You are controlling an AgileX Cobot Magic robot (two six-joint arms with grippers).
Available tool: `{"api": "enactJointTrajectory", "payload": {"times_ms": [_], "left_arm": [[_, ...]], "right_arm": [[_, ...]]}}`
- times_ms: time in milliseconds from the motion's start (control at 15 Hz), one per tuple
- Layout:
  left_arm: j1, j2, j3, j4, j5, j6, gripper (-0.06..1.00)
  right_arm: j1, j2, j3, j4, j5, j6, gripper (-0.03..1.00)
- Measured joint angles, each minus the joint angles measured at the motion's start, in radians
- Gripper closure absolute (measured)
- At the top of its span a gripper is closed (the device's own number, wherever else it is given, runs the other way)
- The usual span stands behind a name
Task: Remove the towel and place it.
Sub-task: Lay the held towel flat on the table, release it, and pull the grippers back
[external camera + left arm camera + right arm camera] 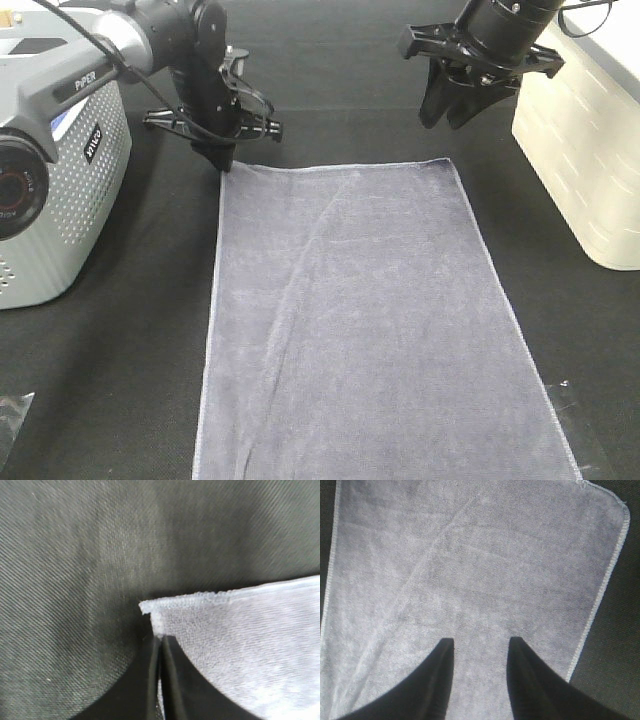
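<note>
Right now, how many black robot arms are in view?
2. The left arm is at the far left corner of the long grey-lavender terry towel, jaws shut on it; the right arm hangs near the far right corner, jaws open.

My left arm [185,45] is matt black with a silver-grey sleeve, a white PiPER mark [87,82] on a dark band and a black cable [80,35] running along it. My right arm [505,18] is a black tube. My left gripper [224,162] and right gripper [450,118] each carry a wide black crossbar, and my fingers [437,680] are smooth black blades tapering to narrow tips.
</note>
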Motion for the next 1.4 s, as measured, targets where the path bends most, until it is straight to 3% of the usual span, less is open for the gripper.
{"api": "enactJointTrajectory", "payload": {"times_ms": [400, 533, 800, 1000, 1200, 1400], "left_arm": [[0.000, 0.000, -0.008, 0.010, 0.007, 0.007, 0.92], [0.001, 0.000, -0.008, 0.055, 0.019, 0.024, 0.94], [0.023, -0.002, -0.008, 0.065, 0.031, 0.024, 0.94], [0.031, -0.029, -0.008, 0.065, 0.009, 0.024, 0.94], [0.031, -0.044, -0.009, 0.057, -0.010, 0.024, 0.94], [0.031, -0.044, -0.009, 0.053, -0.010, 0.024, 0.94]], "right_arm": [[0.000, 0.000, 0.000, 0.000, 0.000, 0.000, 0.62], [0.000, 0.000, 0.000, 0.000, -0.010, 0.000, 0.62], [0.000, 0.001, 0.000, -0.006, -0.118, 0.000, 0.61], [0.000, 0.048, 0.000, -0.078, -0.171, 0.000, 0.59], [0.000, 0.149, 0.000, -0.142, -0.228, 0.000, 0.46], [0.000, 0.213, 0.000, -0.211, -0.363, 0.010, 0.45]]}}
